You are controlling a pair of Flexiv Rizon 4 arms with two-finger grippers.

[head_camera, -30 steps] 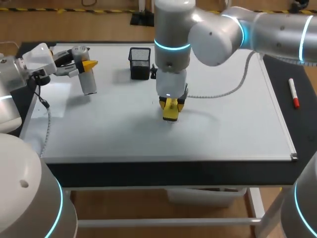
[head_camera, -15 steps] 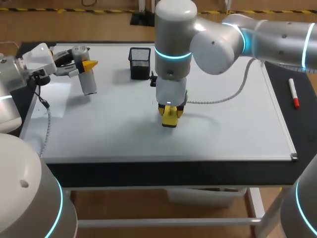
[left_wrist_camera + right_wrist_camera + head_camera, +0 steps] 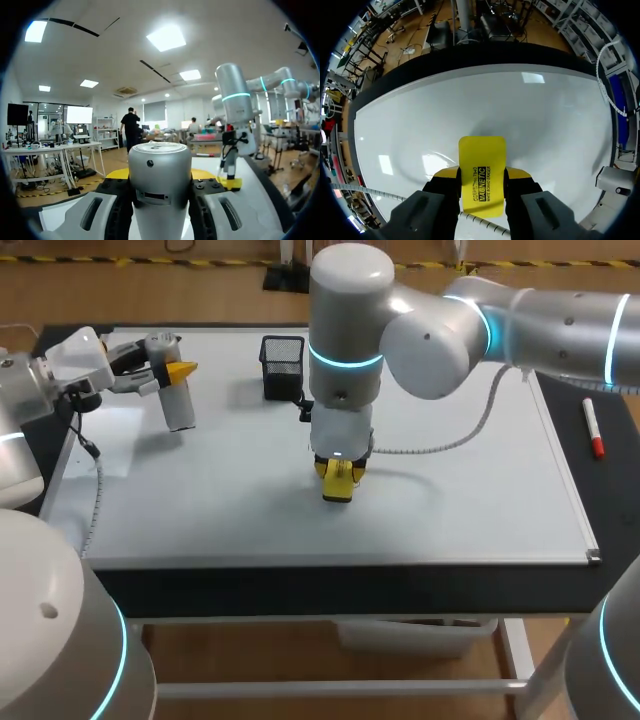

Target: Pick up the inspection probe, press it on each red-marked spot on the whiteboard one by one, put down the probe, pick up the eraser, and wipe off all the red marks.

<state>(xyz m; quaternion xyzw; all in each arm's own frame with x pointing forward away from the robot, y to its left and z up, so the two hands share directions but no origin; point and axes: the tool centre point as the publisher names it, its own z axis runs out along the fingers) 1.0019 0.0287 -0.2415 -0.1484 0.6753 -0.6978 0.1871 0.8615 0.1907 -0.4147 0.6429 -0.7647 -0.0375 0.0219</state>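
Observation:
The whiteboard (image 3: 480,490) covers the table, and no red marks show on it. My right gripper (image 3: 338,478) points down at the board's middle, shut on the yellow eraser (image 3: 337,488), which rests flat against the board. In the right wrist view the eraser (image 3: 481,165) sticks out ahead of the gripper (image 3: 481,176) between its yellow fingertips (image 3: 446,174). At the back left my left gripper (image 3: 168,372) is shut on the silver cylindrical probe (image 3: 178,407). The left wrist view shows the probe (image 3: 160,170) filling the gap between the fingers, with my right arm (image 3: 237,115) beyond.
A black mesh cup (image 3: 283,367) stands at the back of the board, just behind the right arm. A red marker (image 3: 593,428) lies on the dark table edge off the board's right side. A grey cable (image 3: 440,445) trails from the right wrist.
My right gripper has slid the eraser a little toward the front edge and slightly left across the board. The left arm and probe have stayed put.

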